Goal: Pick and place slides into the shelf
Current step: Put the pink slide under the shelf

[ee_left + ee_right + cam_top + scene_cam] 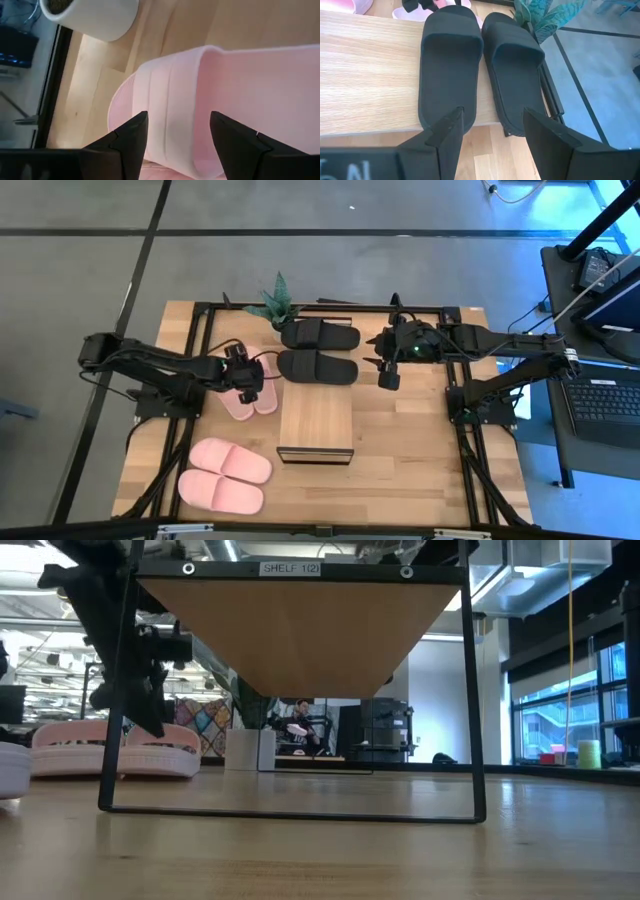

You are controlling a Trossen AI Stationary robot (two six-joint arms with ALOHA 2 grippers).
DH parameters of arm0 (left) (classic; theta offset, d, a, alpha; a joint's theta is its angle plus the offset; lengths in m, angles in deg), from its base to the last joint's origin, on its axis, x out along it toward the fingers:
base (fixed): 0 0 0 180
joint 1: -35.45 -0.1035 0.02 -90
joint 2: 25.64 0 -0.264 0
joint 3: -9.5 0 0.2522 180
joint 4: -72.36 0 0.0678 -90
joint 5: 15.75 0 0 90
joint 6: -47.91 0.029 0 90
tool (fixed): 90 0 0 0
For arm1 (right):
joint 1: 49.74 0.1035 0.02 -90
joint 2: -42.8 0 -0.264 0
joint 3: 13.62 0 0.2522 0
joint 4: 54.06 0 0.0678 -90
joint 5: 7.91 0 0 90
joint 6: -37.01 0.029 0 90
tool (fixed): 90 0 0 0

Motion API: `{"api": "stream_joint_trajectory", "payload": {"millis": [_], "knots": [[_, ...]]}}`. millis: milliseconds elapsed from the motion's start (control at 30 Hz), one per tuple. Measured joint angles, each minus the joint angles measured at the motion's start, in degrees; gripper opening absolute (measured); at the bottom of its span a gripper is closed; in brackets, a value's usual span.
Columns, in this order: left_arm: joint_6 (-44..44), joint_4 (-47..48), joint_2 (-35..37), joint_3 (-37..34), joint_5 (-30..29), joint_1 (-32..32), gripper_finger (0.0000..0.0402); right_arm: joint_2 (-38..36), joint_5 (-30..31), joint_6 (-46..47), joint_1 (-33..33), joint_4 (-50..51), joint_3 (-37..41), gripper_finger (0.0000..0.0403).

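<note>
One pale pink pair of slides [250,397] lies left of the shelf's far end. My left gripper [247,383] hangs open just over it, its fingers astride the wide strap of one pink slide [225,100]. A second pink pair [225,476] lies at the near left. The black pair [318,350] lies side by side on the far end of the shelf [316,423], a low rack with a light wood top. My right gripper [388,378] hangs open above the table, right of the black slides [470,60], with nothing between its fingers [492,112].
A potted plant [275,305] in a white pot [95,15] stands at the far edge, close to the black slides and the left gripper. Black frame rails [200,340] run along the table's sides. Bare wood lies right of the shelf.
</note>
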Motion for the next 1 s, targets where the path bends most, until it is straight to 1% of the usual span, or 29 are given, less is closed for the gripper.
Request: {"api": "stream_joint_trajectory", "payload": {"millis": [133,233,400,600,833,933,1000], "knots": [[-0.02,0.08,-2.75,0.00,-1.83,-0.02,0.0205,0.00,0.00,0.10,0.00,-0.01,0.00,0.0204],[-0.01,0.06,-4.33,0.00,-4.43,-0.02,0.0203,0.00,0.00,0.16,0.00,0.00,0.00,0.0204],[0.07,0.02,-5.89,0.00,-5.90,0.00,0.0181,0.00,0.00,0.16,0.00,0.02,0.00,0.0204],[0.00,-0.20,-6.57,0.00,-5.84,0.00,0.0129,0.00,0.00,0.16,0.00,0.02,0.00,0.0204],[-0.12,-1.00,-6.57,0.00,-5.98,-0.02,0.0050,0.02,0.00,0.16,0.00,0.19,0.00,0.0204],[-1.87,-1.01,-6.57,0.00,-6.25,-0.02,0.0016,0.02,0.00,0.16,0.00,0.80,0.00,0.0204],[-3.26,-1.02,-6.57,0.00,-6.24,-0.02,0.0008,0.02,0.00,0.16,0.00,1.12,0.00,0.0204]]}}
